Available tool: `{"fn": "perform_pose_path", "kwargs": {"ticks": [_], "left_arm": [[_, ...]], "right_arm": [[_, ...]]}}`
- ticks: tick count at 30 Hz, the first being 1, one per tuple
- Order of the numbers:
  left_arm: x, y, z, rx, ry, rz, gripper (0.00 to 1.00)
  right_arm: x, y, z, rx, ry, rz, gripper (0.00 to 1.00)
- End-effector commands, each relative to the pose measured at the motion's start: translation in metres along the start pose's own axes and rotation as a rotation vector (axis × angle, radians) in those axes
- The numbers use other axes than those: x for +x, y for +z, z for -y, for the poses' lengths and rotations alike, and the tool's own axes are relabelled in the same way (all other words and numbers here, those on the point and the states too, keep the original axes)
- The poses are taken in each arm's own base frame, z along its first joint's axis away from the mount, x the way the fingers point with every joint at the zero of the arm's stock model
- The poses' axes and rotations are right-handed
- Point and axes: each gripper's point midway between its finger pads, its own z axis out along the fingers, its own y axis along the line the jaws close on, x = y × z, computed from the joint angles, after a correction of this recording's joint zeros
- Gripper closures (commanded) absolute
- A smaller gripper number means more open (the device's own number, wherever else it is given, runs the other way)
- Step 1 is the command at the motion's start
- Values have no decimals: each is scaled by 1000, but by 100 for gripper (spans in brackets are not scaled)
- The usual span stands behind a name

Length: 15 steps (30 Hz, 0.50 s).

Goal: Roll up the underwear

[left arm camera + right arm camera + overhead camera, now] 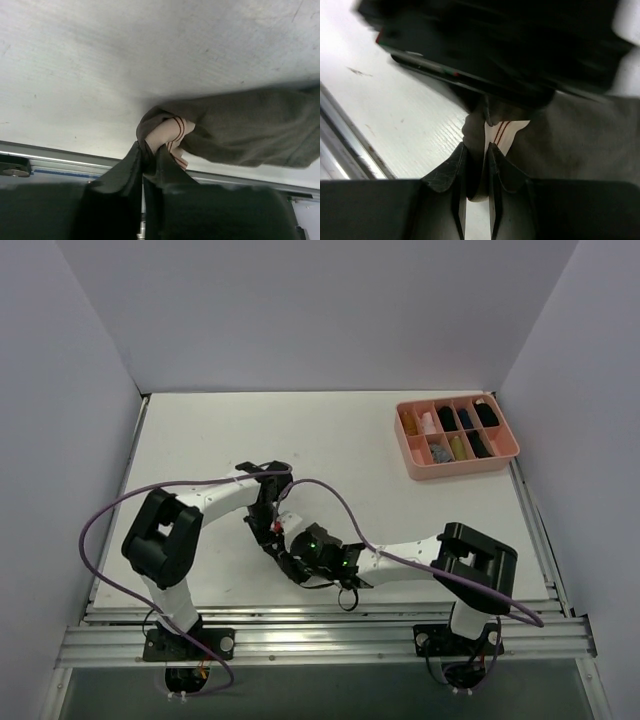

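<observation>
Close up, my left gripper [148,149] and right gripper [477,146] each clamp the underwear [250,125] beside its tan waistband [504,131], apparently raising that edge to begin rolling.

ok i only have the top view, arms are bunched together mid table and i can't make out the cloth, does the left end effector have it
observer: Yes. The left wrist view shows the left end effector pinched shut on a bunched edge of the underwear.
operator: and the right one
observer: The right end effector is shut on the waistband, right where its two red stripes run.
operator: is the rest lifted or lying flat
observer: In the left wrist view the olive body stretches off to the side over the table. I can't tell whether it rests on it.
</observation>
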Motion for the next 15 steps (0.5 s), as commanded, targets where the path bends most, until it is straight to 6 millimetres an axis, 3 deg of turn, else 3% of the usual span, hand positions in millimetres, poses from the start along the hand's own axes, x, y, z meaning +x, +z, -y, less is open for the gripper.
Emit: {"fn": "perform_pose_path", "kwargs": {"ticks": [1,3,5,7,9,15], "left_arm": [[-7,-23,-19,50,-105,56,70],[-10,-25,-26,81,-134,74,64],[-17,-35,-32,117,-156,109,59],[-20,-41,-35,141,-147,143,55],[-27,-45,-29,189,-128,187,52],[-18,-51,-15,383,-91,221,48]], "right_arm": [[43,-3,26,-12,183,-59,100],[64,-6,27,-68,267,-75,100],[64,-6,32,-94,317,-47,100],[78,-10,31,-132,363,-69,100],[78,-7,36,-157,405,-57,100],[82,-11,54,-242,610,-9,100]]}}
